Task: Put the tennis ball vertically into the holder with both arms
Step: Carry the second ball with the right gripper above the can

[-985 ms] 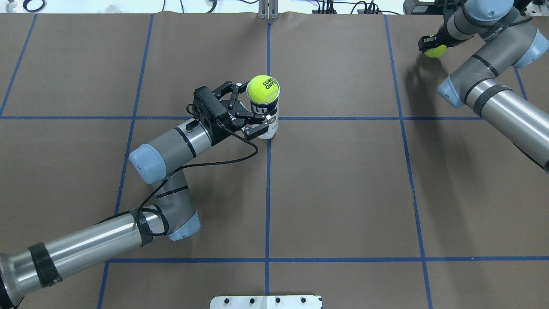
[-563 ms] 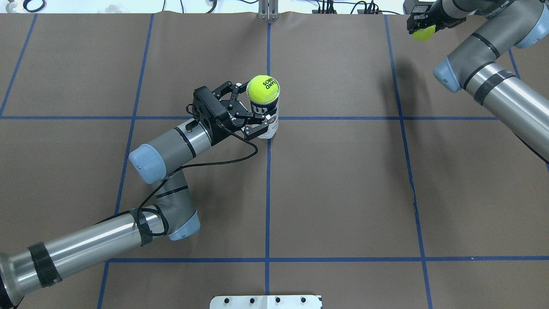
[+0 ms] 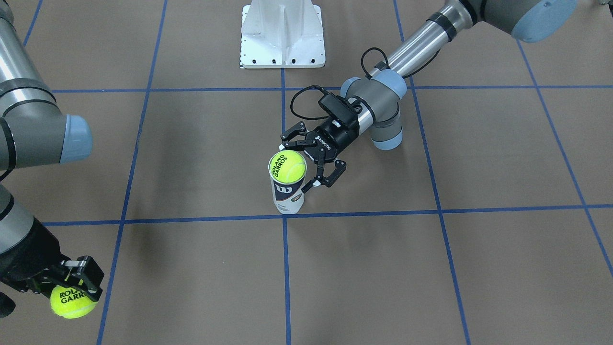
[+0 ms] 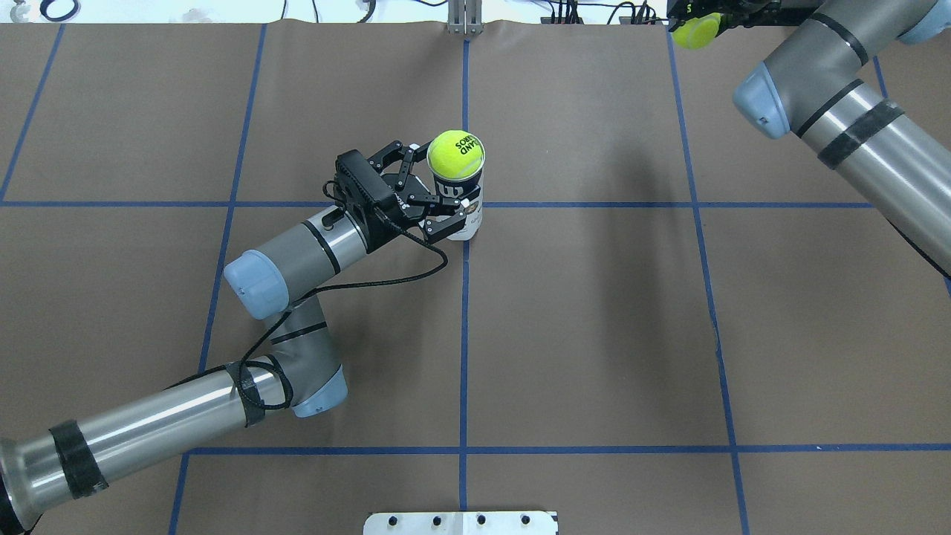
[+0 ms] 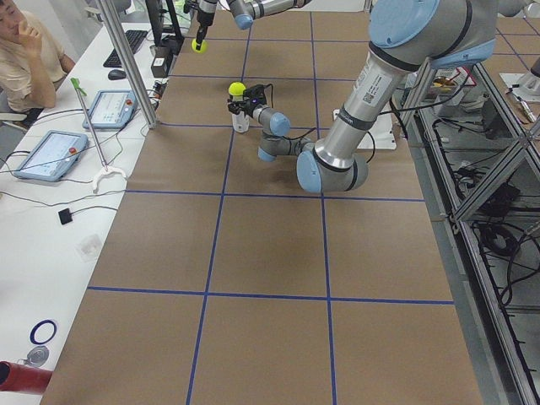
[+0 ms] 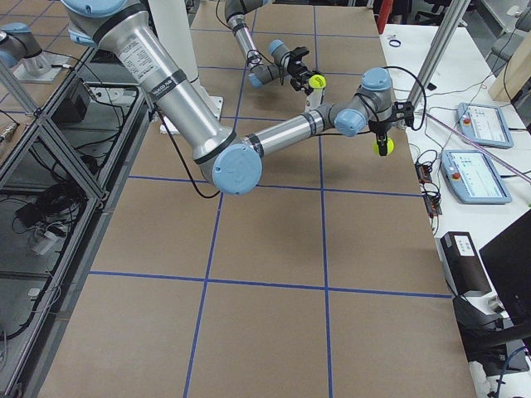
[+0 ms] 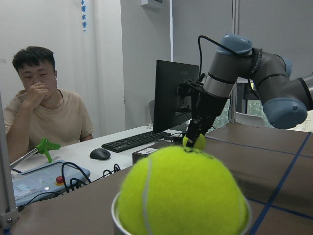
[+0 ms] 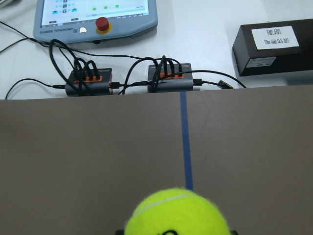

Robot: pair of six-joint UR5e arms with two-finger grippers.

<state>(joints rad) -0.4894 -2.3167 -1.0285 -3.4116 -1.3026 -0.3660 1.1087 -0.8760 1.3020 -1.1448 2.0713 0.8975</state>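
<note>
The holder (image 4: 468, 214) stands upright at the table's middle, white and navy with a "W" logo (image 3: 288, 196). A yellow tennis ball (image 4: 455, 154) sits in its open top, also seen close up in the left wrist view (image 7: 183, 196). My left gripper (image 4: 440, 199) is open around the holder, one finger on each side of it (image 3: 300, 166). My right gripper (image 4: 695, 28) is shut on a second tennis ball (image 3: 72, 299) and holds it above the table's far right corner. That ball fills the bottom of the right wrist view (image 8: 178, 213).
The white metal pedestal base (image 3: 282, 33) stands on the robot's side of the table. Beyond the far edge lie cable hubs (image 8: 168, 78), a control tablet (image 8: 95, 19) and a black box (image 8: 274, 46). An operator (image 7: 44, 117) sits at that side desk.
My right arm has carried its tennis ball toward the far table edge and to the view's left. The left arm, holder and top ball have not moved.
</note>
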